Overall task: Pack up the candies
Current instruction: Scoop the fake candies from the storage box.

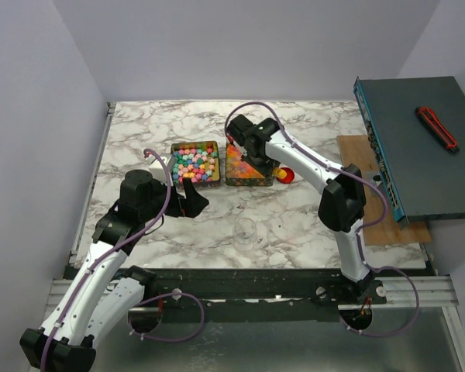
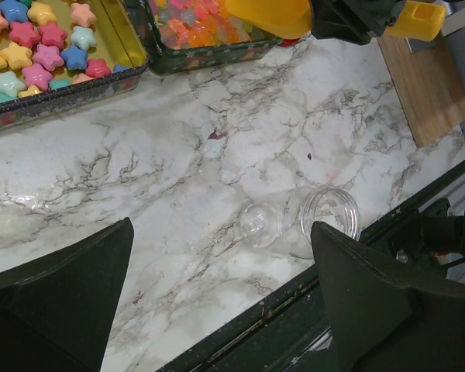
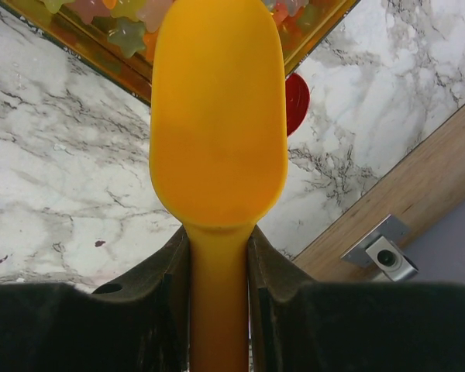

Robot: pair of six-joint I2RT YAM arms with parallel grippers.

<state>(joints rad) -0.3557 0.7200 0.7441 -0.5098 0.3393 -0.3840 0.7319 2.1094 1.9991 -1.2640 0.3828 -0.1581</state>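
left tin (image 1: pixel 194 143) — pastel candies (image 1: pixel 195 164) | right tin (image 1: pixel 248 185) — orange-red candies (image 1: pixel 235 166), right gripper (image 1: pixel 253 163) low over them | red cap (image 1: pixel 285 175) just right of it | clear jar (image 1: pixel 246 231) well apart from both tins, seemingly upright | left gripper (image 1: pixel 194 194) near left tin

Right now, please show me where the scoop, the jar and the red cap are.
scoop (image 3: pixel 217 139), right wrist view, middle of its bowl.
jar (image 2: pixel 298 223), left wrist view, its clear side wall.
red cap (image 3: pixel 297 105), right wrist view, part showing beside the scoop.

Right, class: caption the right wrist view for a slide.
Right arm's fingers clamp a yellow-orange plastic scoop over a tin of glossy jelly candies.
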